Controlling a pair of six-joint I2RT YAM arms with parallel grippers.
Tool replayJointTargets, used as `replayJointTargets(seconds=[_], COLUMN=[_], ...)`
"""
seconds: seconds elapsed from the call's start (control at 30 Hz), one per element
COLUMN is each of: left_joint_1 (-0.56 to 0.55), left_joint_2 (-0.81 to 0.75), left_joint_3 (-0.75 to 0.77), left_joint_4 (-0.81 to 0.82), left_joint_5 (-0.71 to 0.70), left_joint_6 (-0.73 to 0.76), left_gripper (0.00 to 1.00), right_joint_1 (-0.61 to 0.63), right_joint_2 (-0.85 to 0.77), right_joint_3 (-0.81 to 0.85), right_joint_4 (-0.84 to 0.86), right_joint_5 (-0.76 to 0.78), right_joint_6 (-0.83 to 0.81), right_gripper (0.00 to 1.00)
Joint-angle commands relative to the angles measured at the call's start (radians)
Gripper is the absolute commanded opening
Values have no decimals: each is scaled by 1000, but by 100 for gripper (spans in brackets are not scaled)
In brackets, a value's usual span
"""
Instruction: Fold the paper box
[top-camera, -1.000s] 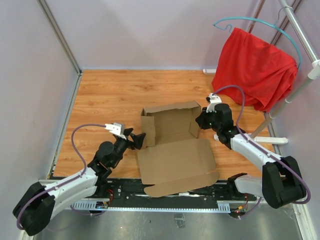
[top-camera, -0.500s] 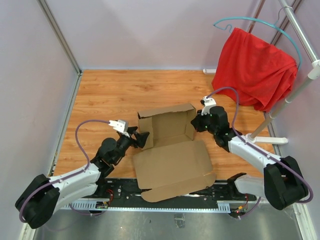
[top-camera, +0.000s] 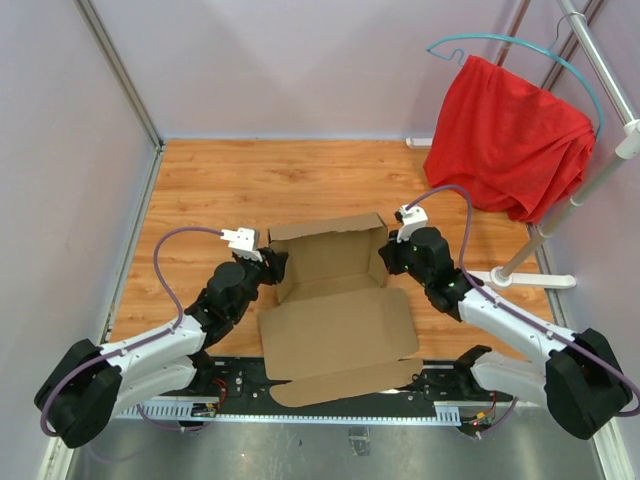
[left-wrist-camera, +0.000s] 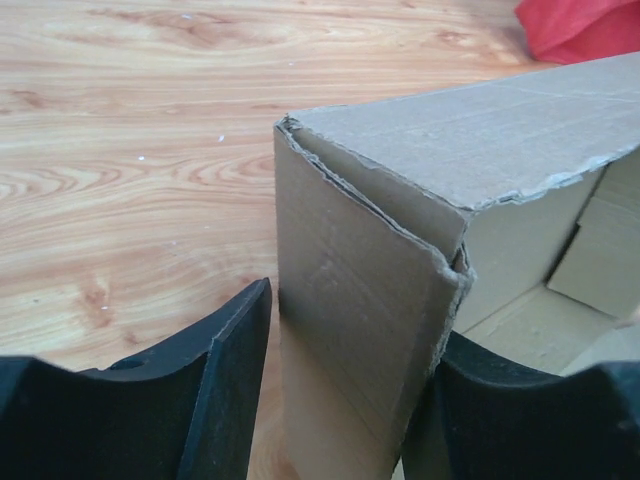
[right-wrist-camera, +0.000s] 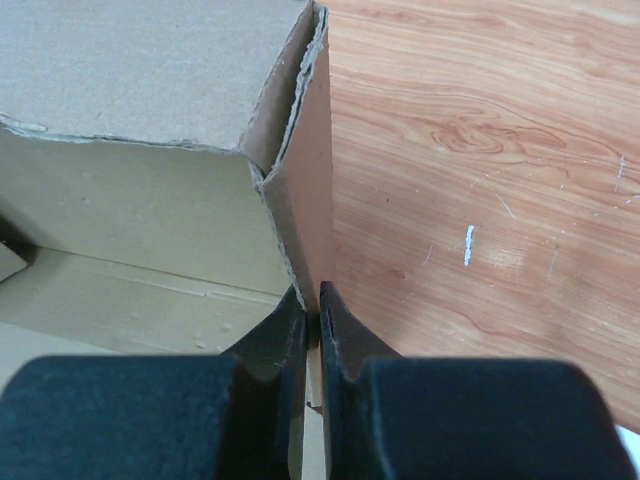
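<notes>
The paper box (top-camera: 335, 320) is brown cardboard in the middle of the wooden floor. Its back wall and both side walls stand up, and its big lid flap lies flat toward the arm bases. My left gripper (top-camera: 272, 268) is at the box's left side wall. In the left wrist view the open jaws of the left gripper (left-wrist-camera: 353, 320) straddle the left side wall (left-wrist-camera: 360, 300), with a small gap at the left finger (left-wrist-camera: 225, 350). My right gripper (top-camera: 388, 255) is shut on the right side wall (right-wrist-camera: 300, 190). In the right wrist view the right gripper (right-wrist-camera: 312, 300) pinches the wall's edge.
A red cloth (top-camera: 510, 130) hangs on a teal hanger from a metal rack at the back right. The rack's white foot (top-camera: 520, 278) lies just right of my right arm. Pale walls close in the wooden floor (top-camera: 230, 190) on the left and back.
The left gripper has moved slightly away from the bases, and the right one slightly inward and toward them. The left one closed in around the box's left wall. The box has slid left and its walls stand more upright.
</notes>
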Motion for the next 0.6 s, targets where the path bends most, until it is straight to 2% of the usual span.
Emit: replayJointTargets(seconds=[0.0, 0.27, 0.37, 0.47, 0.57], left_joint_1=[5, 3, -19, -92, -152], left_joint_2=[1, 80, 105, 148, 190], left_joint_3=[44, 126, 165, 212, 247], left_joint_4=[-76, -207, -255, -286, -293], left_joint_5=[-138, -258, -326, -483, -569], left_joint_6=[4, 18, 25, 50, 70], left_gripper=[50, 16, 11, 6, 6], right_joint_1=[44, 104, 121, 138, 152], right_joint_2=[-46, -110, -117, -103, -66], right_joint_3=[-18, -43, -43, -36, -17], right_joint_4=[10, -8, -16, -21, -24], right_joint_5=[90, 211, 258, 285, 299], right_joint_6=[12, 14, 19, 35, 51], right_gripper=[1, 1, 1, 1, 1])
